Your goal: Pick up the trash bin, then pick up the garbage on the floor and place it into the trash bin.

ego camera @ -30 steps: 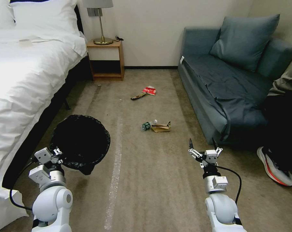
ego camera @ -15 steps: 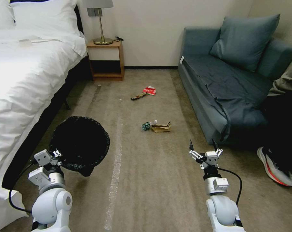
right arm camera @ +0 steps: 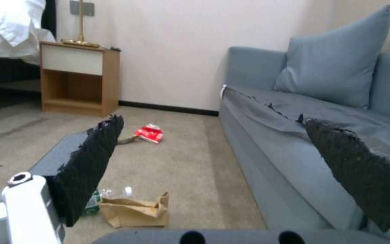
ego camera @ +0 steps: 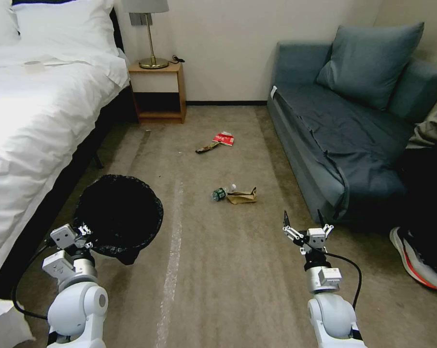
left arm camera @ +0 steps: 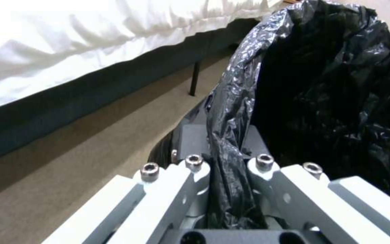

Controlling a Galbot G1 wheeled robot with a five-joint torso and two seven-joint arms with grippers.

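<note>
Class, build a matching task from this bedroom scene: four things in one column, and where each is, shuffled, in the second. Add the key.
Things
1. trash bin
2. crumpled brown paper bag
3. lamp
4. red-and-white packet

Places
A. on the nightstand
B. on the carpet, beside the bottle
C. held at its rim by the left gripper
D. on the carpet, nearer the far wall

Pairs: 1-C, 2-B, 3-A, 4-D

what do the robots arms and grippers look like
Both arms are glossy white with rounded joints and silver-grey wrist blocks, each trailing a looping black cable. The left gripper has white linkage bars with silver screws. The right gripper has slim fingers faced with rough black pads.
</note>
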